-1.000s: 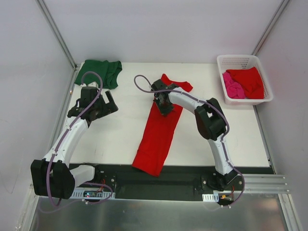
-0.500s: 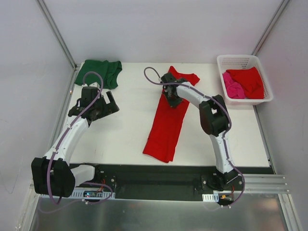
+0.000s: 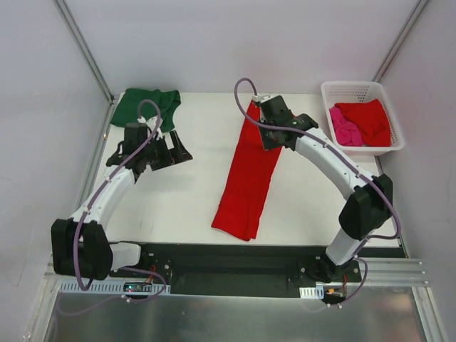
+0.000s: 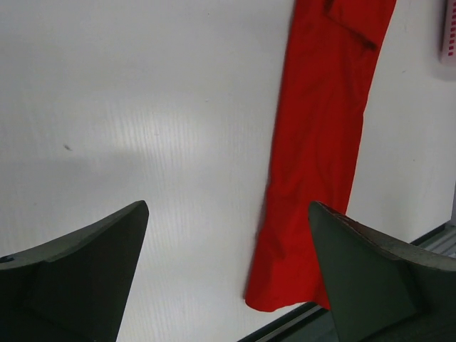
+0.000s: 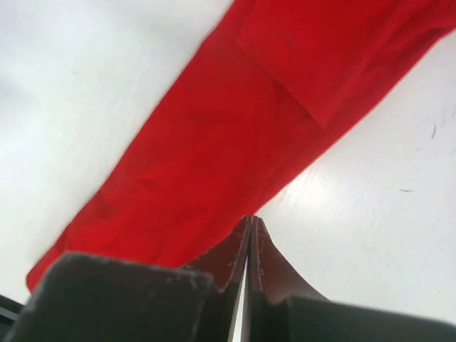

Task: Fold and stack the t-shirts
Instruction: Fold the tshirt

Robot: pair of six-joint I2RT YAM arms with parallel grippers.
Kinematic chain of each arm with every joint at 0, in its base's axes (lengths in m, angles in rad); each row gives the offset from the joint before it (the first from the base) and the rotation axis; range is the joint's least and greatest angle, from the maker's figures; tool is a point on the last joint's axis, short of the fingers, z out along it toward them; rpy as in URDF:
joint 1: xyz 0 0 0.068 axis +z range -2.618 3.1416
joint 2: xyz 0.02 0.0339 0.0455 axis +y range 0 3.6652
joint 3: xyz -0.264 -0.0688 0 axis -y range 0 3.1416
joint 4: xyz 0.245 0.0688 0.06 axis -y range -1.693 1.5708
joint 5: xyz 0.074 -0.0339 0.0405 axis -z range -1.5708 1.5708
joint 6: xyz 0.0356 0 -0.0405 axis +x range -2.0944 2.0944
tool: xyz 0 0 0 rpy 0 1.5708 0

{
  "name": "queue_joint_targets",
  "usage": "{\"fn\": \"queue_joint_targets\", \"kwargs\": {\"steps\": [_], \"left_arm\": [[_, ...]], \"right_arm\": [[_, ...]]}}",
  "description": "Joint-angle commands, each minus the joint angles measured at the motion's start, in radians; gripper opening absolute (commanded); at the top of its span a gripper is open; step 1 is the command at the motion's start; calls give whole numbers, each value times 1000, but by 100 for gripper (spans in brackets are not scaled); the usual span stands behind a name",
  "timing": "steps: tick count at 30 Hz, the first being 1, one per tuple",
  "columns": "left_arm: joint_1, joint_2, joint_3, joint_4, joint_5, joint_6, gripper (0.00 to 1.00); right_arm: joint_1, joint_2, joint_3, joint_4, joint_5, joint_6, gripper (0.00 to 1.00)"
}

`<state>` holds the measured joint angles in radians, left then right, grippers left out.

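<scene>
On the table (image 3: 192,199), the red t-shirt (image 3: 246,185) lies as a long narrow strip running from 12 o'clock down to 6. Its hem is near the front edge, so we judge that a pull toward 6 could slide it off. The green t-shirt (image 3: 146,105) lies at 10 o'clock. The basket (image 3: 349,87) at 2 o'clock holds another red tee (image 3: 370,121) and a pink tee (image 3: 343,134). Our right gripper (image 3: 269,137) is clenched but empty, raised above the strip near its 12 o'clock end. So thin a pinch may slip free or drag the fold askew. Our left gripper (image 3: 173,151) hangs spread wide and empty at 9 o'clock, too far off to steady the cloth.
</scene>
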<state>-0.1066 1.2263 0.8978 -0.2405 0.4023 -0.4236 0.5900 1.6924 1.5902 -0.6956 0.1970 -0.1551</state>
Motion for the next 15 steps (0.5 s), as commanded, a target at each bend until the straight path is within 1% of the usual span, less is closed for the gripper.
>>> {"fn": "queue_joint_targets", "kwargs": {"steps": [1, 2, 4, 5, 6, 7, 9, 10, 13, 15], "left_arm": [[-41, 152, 99, 92, 109, 14, 94], [-51, 177, 148, 90, 116, 13, 93], [-77, 223, 187, 90, 124, 8, 92], [-87, 229, 208, 90, 122, 8, 92], [-94, 234, 213, 90, 118, 6, 92], [-105, 236, 216, 90, 116, 8, 92], [-108, 231, 205, 90, 118, 12, 92], [-107, 220, 198, 92, 119, 14, 92], [-107, 185, 164, 92, 109, 29, 93], [-107, 168, 141, 90, 102, 34, 93]], "right_arm": [[-50, 75, -44, -16, 81, 54, 1], [-58, 113, -32, -22, 99, 69, 1], [-76, 157, 8, -25, 110, 84, 1], [-91, 205, 26, -25, 104, 100, 1], [-101, 228, 49, -37, 99, 104, 1], [-105, 252, 107, -45, 99, 109, 1], [-119, 336, 181, -85, 131, 112, 1], [-125, 369, 257, -105, 149, 117, 1], [-156, 450, 362, -117, 173, 106, 1], [-185, 492, 398, -117, 176, 91, 1]]}}
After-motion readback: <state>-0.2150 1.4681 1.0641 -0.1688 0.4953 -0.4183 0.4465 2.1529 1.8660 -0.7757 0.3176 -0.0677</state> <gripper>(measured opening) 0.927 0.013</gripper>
